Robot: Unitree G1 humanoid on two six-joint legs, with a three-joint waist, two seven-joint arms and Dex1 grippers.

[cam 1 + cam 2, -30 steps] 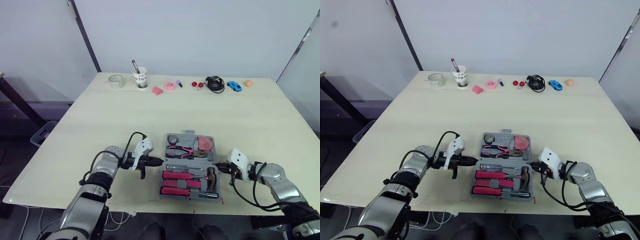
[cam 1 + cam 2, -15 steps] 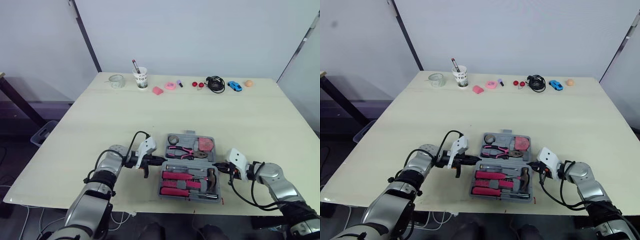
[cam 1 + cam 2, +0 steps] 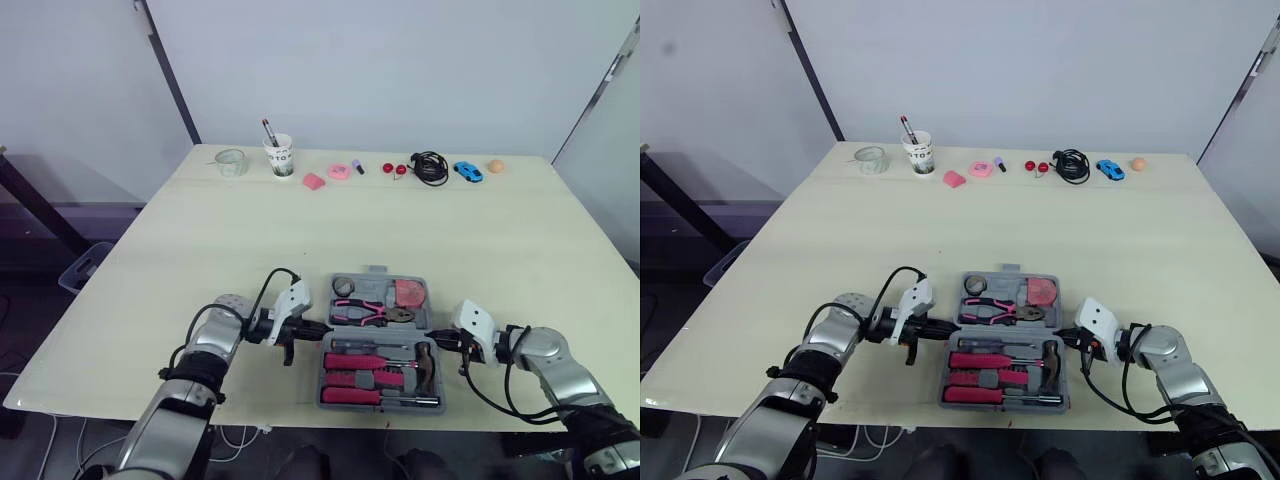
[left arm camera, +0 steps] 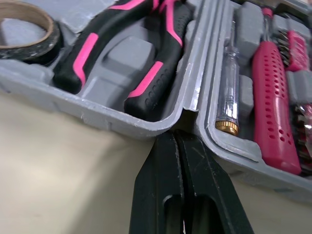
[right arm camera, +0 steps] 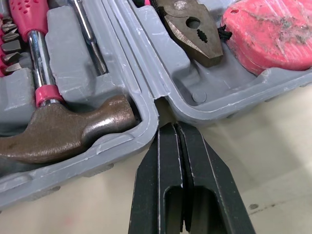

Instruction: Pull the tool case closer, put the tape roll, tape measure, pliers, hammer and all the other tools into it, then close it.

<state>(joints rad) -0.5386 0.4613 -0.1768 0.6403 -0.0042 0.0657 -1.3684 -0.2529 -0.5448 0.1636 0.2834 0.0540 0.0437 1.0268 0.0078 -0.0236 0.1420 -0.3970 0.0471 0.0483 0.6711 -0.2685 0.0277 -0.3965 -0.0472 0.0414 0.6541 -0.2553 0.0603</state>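
The left gripper (image 4: 176, 135) has its two black fingers pressed flat together, holding nothing, with the tips set into the notch where the two halves of the tool case (image 4: 97, 117) meet on its left side. The right gripper (image 5: 173, 126) is likewise closed and empty, its tips at the matching hinge notch on the right side.

Between them the case lies open on the worktop (image 3: 250, 230), close to the near edge. The tape roll (image 3: 346, 287), pliers (image 3: 368, 314) and tape measure (image 3: 409, 293) sit in the far half. The hammer (image 3: 427, 360) and pink-handled screwdrivers (image 3: 362, 362) sit in the near half.

Compared with a second ago, the left gripper has slid in along the worktop until it meets the case. The case itself has come a little nearer the near edge, pinned between the two tips. With the listed tools seated in their pockets, the loading looks finished, so what remains is folding one half over the other and shutting it.
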